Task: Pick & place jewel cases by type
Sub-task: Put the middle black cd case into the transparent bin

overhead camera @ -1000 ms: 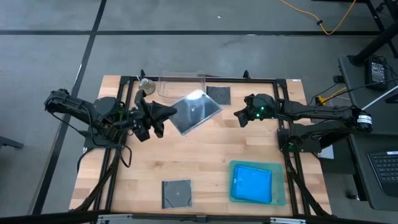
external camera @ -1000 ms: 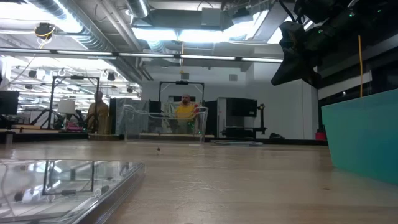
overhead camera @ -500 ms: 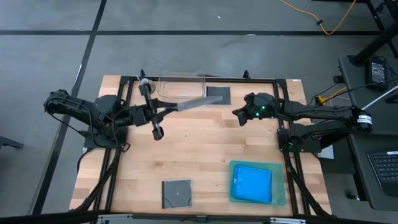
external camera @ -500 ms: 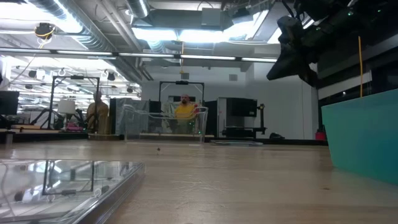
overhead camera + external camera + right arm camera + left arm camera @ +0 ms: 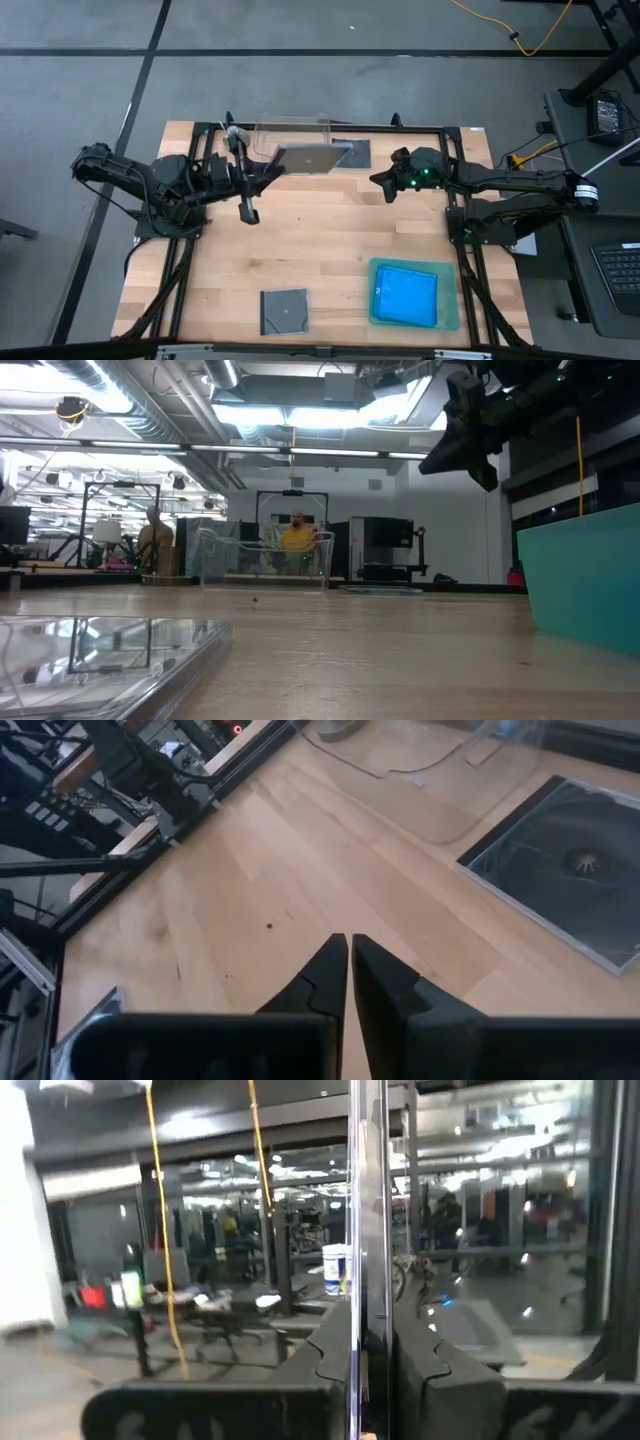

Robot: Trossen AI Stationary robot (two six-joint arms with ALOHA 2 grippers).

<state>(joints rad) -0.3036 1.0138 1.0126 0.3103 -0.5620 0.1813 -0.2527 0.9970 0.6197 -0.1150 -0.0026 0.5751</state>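
Observation:
My left gripper (image 5: 272,168) is shut on a grey see-through jewel case (image 5: 312,158) and holds it in the air over the near wall of the clear tub (image 5: 290,132). In the left wrist view the case (image 5: 366,1200) shows edge-on between the fingers. My right gripper (image 5: 381,186) hangs shut and empty above the table, near a dark CD case (image 5: 352,152) that lies flat at the far side. Another dark CD case (image 5: 284,310) lies flat near the front edge. Blue cases (image 5: 406,296) lie in the green tray (image 5: 452,318). My left gripper pinches the jewel case between its two fingers, one on each flat face, at the edge nearest the arm (image 5: 367,1315). The fingers (image 5: 430,1365) come at it about level from the table's left. The case is lifted clear and juts out past the fingertips, rolled partly onto its edge.
The tub stands at the far edge, left of the far CD case (image 5: 570,870). The green tray (image 5: 585,575) is at the front right, the near CD case (image 5: 100,650) at the front left. Bare wood lies between them. People stand in the room beyond.
My left gripper has rolled about its own axis without leaving its place. The held case, first seen broad face up, turned through edge-on and now shows a narrower slanted face. My right gripper has tipped its fingers up a little.

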